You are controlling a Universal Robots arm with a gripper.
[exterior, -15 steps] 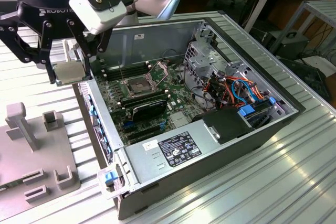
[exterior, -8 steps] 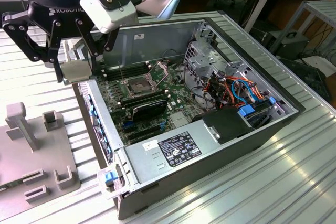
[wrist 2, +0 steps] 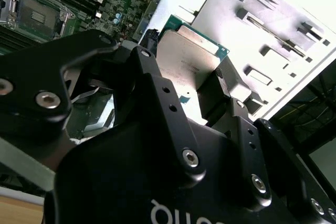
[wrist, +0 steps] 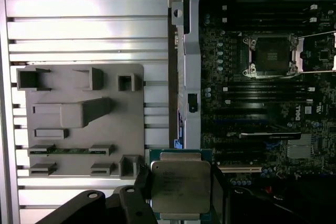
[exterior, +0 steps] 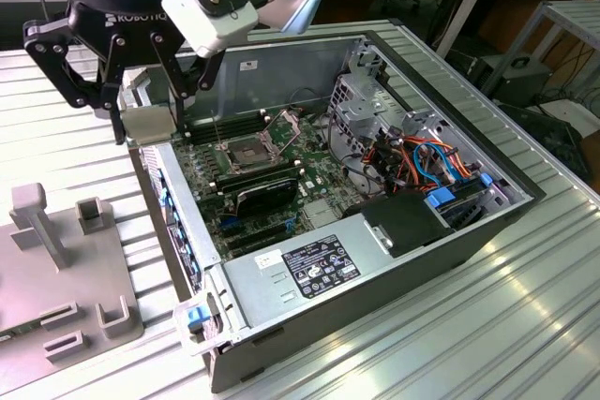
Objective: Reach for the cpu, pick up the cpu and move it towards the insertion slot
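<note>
In the exterior view the gripper [exterior: 148, 128] hangs over the computer case's [exterior: 487, 231] rim, the cpu [exterior: 147, 125] a pale slab partly hidden between its fingers; the insertion slot [exterior: 246, 154] lies nearby, metal-framed. In both wrist views the jaws clamp the brushed-silver, green-edged cpu [wrist 2: 191, 61] [wrist: 180, 185]. The first wrist view shows the grey holder plate [wrist: 84, 121].

Print on cpu [wrist: 180, 184] and power supply label [exterior: 321, 266] too small to read
</note>
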